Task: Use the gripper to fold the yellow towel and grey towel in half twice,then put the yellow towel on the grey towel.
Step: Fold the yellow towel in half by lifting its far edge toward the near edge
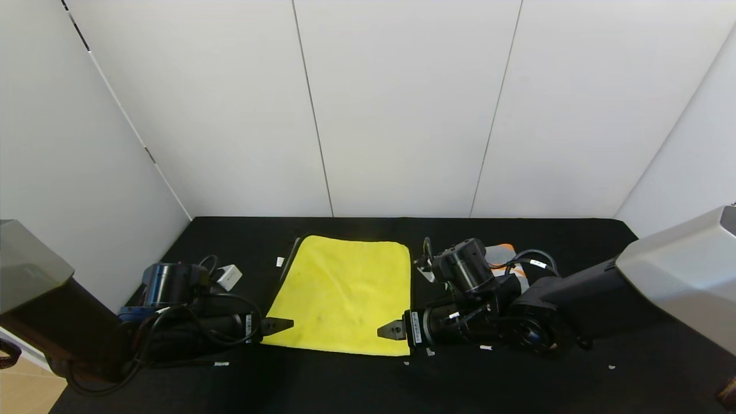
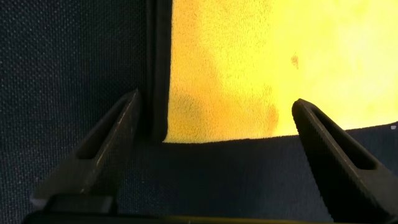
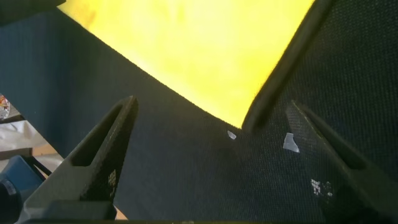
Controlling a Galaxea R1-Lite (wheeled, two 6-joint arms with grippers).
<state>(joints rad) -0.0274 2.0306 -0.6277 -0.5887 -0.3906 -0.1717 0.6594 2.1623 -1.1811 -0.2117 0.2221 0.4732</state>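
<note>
- Nearest to us, both grippers sit low at the near corners of the yellow towel [image 1: 345,296] — left gripper [image 1: 280,325] at its near-left corner, right gripper [image 1: 390,330] at its near-right one. Fingers on both are spread wide and grasping nothing.
- In the left wrist view, the towel's corner with its dark edge trim [image 2: 160,74] lies between the spread fingers [image 2: 112,140], already inside the bite.
- Same story in the right wrist view: the corner tip is in the gap, with a few small white scraps [image 3: 290,143] on the black table [image 1: 517,379] beside it.
- Our take on doing this well: keep each corner properly between the pads, pinch only the towel and not the table cover, then lift both corners together and carry them evenly to the far edge so the fold lands square.
- Further back, the yellow towel lies flat in the middle of the table, looking unfolded to us.
- The grey towel [image 1: 501,252] is far right, mostly hidden behind the right arm — only a bit of grey and orange shows.
- Labels: small white stickers on the grippers, nothing we can read.
</note>
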